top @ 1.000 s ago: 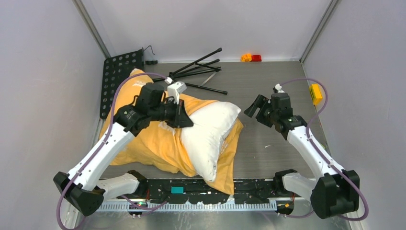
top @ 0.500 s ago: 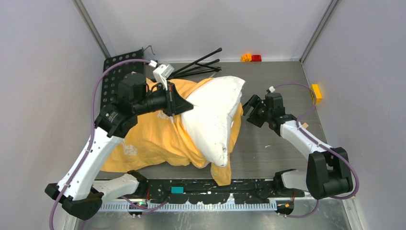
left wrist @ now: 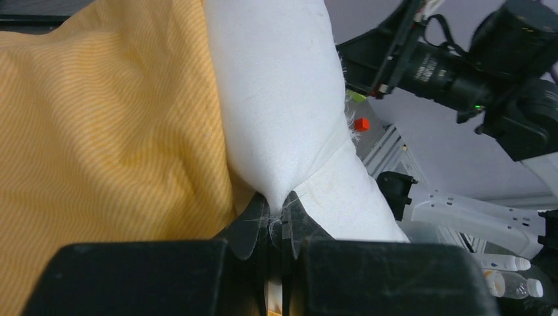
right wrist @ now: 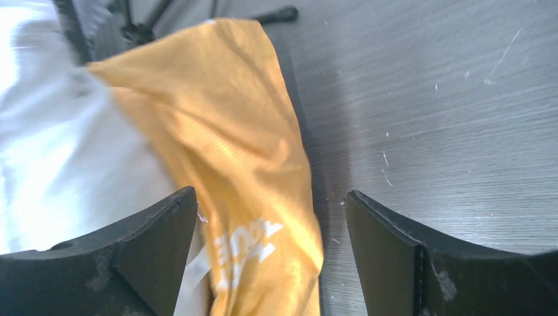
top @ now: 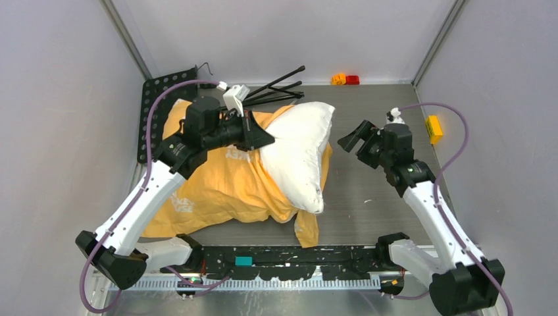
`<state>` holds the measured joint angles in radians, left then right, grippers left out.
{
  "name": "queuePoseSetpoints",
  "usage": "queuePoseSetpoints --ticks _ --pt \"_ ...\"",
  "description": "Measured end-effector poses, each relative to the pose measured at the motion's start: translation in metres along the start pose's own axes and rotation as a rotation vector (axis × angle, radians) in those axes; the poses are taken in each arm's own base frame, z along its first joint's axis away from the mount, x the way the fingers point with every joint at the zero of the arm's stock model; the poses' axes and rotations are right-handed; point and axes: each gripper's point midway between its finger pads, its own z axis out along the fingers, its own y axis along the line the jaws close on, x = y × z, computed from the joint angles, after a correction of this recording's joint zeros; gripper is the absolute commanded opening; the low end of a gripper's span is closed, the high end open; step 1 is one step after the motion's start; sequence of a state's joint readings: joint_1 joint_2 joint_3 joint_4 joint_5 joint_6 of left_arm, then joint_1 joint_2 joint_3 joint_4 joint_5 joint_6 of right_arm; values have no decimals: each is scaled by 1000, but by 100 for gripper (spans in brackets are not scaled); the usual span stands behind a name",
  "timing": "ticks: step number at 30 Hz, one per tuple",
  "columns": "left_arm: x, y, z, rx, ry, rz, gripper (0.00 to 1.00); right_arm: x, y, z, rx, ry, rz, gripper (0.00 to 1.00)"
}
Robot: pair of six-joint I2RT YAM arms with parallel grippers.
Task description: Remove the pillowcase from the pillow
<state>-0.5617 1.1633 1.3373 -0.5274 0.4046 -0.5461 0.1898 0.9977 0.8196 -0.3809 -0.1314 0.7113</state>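
The white pillow (top: 297, 155) lies mid-table, partly out of the orange-yellow pillowcase (top: 210, 187), which shows white print and covers the pillow's left part. My left gripper (top: 270, 139) is shut on a pinch of the pillow's white fabric near its upper left edge; the left wrist view shows the jaws (left wrist: 279, 205) closed on the pillow (left wrist: 283, 85), with the pillowcase (left wrist: 99, 131) on the left. My right gripper (top: 351, 137) is open, just right of the pillow. In the right wrist view (right wrist: 270, 197) it faces the pillowcase's edge (right wrist: 224, 138) and the pillow (right wrist: 59, 158), touching neither.
A folded black tripod (top: 276, 92) lies behind the pillow. A black perforated plate (top: 161, 99) leans at the back left. Small orange and red blocks (top: 345, 79) sit by the back wall, and a yellow block (top: 433, 128) by the right wall.
My left gripper lifted the pillow toward the back. My right gripper moved in toward the pillow and has pulled back to the right.
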Motion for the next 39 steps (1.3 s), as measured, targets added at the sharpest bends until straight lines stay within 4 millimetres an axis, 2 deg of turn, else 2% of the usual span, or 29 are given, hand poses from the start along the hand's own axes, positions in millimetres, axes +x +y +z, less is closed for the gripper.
queuePoseSetpoints --ticks 5,8,10,15,16,17,19,20,21,23,27,33,36,39 --pt "-1 8 6 -27 -17 -2 0 -36 38 -42 -73 -90 -26 88" --pt "0 12 8 -36 -23 -1 0 -39 61 -49 -139 -47 -20 89" --pt "1 15 10 -42 -26 -1 0 -25 73 -44 -173 21 -15 89" --pt "3 17 12 -49 -27 -4 2 42 91 -30 -222 233 -30 89" --pt "3 18 12 -50 -25 -6 13 53 92 -27 -227 264 -29 89" --pt "5 19 13 -53 -21 -7 31 61 92 -24 -226 288 -22 89" --pt "8 23 14 -67 -13 -12 61 70 88 -19 -216 318 -10 89" --pt "7 25 14 -74 -16 -15 71 73 85 -16 -205 324 -7 89" --pt "6 26 15 -81 -22 -10 77 75 82 -14 -194 327 -6 89" --pt "2 29 13 -105 -33 -3 80 77 74 -12 -159 328 -11 89" --pt "-11 34 3 -185 -34 39 81 75 63 -8 -108 302 -29 89" --pt "-32 51 -30 -372 -51 145 83 67 52 -7 -56 244 -42 90" --pt "-24 65 -38 -449 -11 171 85 65 42 -14 -29 217 -53 91" --pt "-8 74 -36 -466 55 168 87 66 33 -18 -1 202 -65 91"
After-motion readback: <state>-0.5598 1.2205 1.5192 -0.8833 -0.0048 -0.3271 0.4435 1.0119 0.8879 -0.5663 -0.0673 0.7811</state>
